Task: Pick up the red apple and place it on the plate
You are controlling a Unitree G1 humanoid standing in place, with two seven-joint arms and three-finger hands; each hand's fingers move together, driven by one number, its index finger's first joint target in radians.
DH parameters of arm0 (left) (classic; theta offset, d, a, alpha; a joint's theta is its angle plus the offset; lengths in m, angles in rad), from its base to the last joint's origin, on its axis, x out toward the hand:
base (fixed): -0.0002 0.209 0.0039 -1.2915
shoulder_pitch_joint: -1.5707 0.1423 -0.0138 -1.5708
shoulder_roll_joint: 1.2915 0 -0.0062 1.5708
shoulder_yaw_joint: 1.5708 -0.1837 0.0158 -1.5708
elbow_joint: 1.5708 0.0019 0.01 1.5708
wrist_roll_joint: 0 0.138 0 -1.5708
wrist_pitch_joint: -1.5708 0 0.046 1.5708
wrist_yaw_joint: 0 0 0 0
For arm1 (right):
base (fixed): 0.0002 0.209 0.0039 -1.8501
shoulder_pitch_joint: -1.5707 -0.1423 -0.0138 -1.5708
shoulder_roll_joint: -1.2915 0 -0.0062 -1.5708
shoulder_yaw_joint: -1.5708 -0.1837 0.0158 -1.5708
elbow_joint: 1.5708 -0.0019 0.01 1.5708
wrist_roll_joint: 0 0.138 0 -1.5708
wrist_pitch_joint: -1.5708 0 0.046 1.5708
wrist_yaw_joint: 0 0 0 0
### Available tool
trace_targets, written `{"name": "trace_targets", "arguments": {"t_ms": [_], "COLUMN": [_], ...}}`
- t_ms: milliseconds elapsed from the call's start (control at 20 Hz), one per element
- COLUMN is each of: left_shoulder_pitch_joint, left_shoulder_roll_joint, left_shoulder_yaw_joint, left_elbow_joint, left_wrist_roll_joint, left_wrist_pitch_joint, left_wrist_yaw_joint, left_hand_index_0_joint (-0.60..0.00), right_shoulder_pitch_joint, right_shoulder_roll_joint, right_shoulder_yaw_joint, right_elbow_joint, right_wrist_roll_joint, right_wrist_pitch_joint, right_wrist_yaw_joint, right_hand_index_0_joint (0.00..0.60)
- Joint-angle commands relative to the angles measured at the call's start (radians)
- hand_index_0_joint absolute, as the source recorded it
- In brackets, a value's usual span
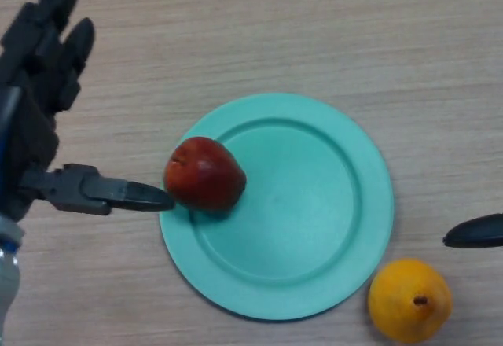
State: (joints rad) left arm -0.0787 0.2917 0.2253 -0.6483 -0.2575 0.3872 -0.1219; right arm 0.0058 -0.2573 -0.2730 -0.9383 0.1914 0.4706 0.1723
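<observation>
Left hand (35, 118) at the left edge of the head view, open: fingers straight and pointing up the frame, thumb stretched out sideways toward the red apple (203, 173), tip at or just short of its skin, contact impossible to tell. Nothing gripped, nothing curled round the fruit.

Red apple resting on the teal plate (314, 204), on the left part, over the step between rim and well, stem end turned toward the hand. No support from the hand apparent; sitting on its own weight, by the look of it.

Beyond the plate, at lower right, a yellow-orange pear (409, 299) on the wooden table (314, 31), just beside the rim and apart from the apple. Right hand (475, 233) showing only as a dark tip at the right edge, idle; fingers' state not discernible.

Judged from this layout: placement effectively done, apple already on the plate. Remaining: drawing the left hand clear without nudging the apple, which sits near the edge and could roll.
</observation>
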Motion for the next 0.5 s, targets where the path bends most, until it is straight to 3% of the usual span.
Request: {"name": "trace_targets", "arguments": {"t_ms": [50,250,500], "left_shoulder_pitch_joint": [-0.026,-0.03,-0.044], "left_shoulder_roll_joint": [0.048,0.067,0.08], "left_shoulder_yaw_joint": [0.087,0.132,0.127], "left_elbow_joint": [-0.08,-0.116,-0.1], "left_wrist_roll_joint": [-0.034,-0.074,-0.056], "left_wrist_pitch_joint": [-0.115,-0.074,-0.069], "left_wrist_yaw_joint": [0.036,0.042,0.042], "left_hand_index_0_joint": [0.0,0.0,0.0], "right_shoulder_pitch_joint": [-0.037,-0.041,-0.071], "right_shoulder_roll_joint": [-0.033,-0.035,-0.037], "right_shoulder_yaw_joint": [-0.029,-0.007,0.034], "right_elbow_joint": [-0.057,-0.054,-0.044], "right_wrist_roll_joint": [-0.005,-0.021,-0.018], "right_wrist_pitch_joint": [-0.08,-0.088,-0.043], "right_wrist_yaw_joint": [-0.029,-0.016,-0.012], "right_hand_index_0_joint": [0.0,0.0,0.0]}}
